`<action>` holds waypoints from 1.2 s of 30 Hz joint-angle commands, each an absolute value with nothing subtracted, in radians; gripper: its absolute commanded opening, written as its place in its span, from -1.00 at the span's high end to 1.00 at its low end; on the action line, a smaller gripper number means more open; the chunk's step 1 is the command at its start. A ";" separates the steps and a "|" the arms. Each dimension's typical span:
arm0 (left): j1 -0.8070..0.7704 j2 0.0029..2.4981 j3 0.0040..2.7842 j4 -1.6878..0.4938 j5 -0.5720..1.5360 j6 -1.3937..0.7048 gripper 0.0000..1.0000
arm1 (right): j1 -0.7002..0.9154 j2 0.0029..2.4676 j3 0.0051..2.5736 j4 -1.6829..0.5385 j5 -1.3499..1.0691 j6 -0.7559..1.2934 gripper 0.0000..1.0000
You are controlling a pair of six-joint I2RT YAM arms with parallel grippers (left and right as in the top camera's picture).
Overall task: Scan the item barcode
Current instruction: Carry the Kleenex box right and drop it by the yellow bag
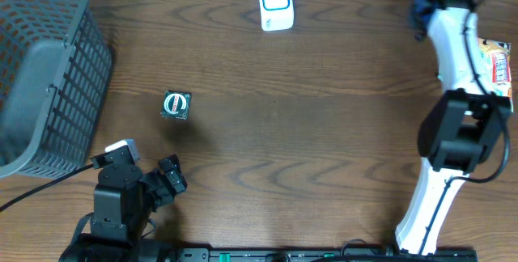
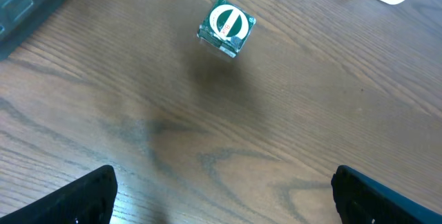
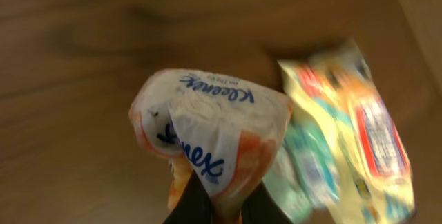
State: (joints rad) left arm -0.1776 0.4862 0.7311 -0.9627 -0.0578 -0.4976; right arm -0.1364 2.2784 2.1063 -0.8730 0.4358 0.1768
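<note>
Pinching the Kleenex pack (image 3: 214, 134) by a fold of its wrapper, the right gripper (image 3: 219, 207) has its jaws closed to a narrow slit with the pack bulging out past the fingertips. The pack sits at the right side of the table (image 1: 324, 133), just beside a yellow and orange packet (image 3: 352, 127) that lies near the table's right edge. Whether the pack is fully clear of the wood cannot be told from the wrist view. In the overhead view the arm hides it.

The step in hand looks like the put-down: the item is gripped but well apart from the scanner (image 1: 275, 3), which stands at the far edge near the middle. The next move calls for letting go of the pack by the other packet at the table's right side. No barcode shows.

The left gripper (image 2: 221, 200) hovers with jaws wide and empty over bare wood, a small green box (image 2: 226, 27) ahead of it and a grey basket (image 1: 48, 76) at the far left.

"Kleenex" reads in blue script on the pack, upside down to the camera. The box's round green and white label and the packet's print are too blurred to read.
</note>
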 commanded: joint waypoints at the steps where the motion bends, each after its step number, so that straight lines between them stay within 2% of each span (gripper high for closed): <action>1: -0.176 0.482 0.733 -0.964 -0.060 -0.495 -0.95 | -0.181 2.268 2.110 -0.941 0.446 0.416 0.98; 9: -0.176 0.482 0.733 -0.964 -0.060 -0.495 -0.95 | -0.258 2.268 2.110 -1.012 0.497 0.426 0.98; 22: -0.175 0.482 0.733 -0.964 -0.060 -0.495 -0.95 | -0.267 2.268 2.111 -1.034 0.928 0.290 0.88; 24: -0.175 0.482 0.733 -0.964 -0.060 -0.495 -0.95 | -0.271 2.268 2.111 -1.026 0.936 0.281 0.69; 26: -0.175 0.482 0.733 -0.964 -0.060 -0.495 -0.95 | -0.274 2.268 2.111 -1.024 0.932 0.270 0.58; 29: -0.175 0.482 0.733 -0.964 -0.060 -0.495 -0.95 | -0.275 2.269 2.110 -1.014 0.910 0.267 -0.02; 31: -0.176 0.482 0.733 -0.964 -0.060 -0.495 -0.95 | -0.275 2.269 2.110 -1.012 0.888 0.263 -0.27; 36: -0.175 0.482 0.733 -0.964 -0.060 -0.495 -0.95 | -0.253 2.269 2.111 -0.990 0.693 0.132 -0.40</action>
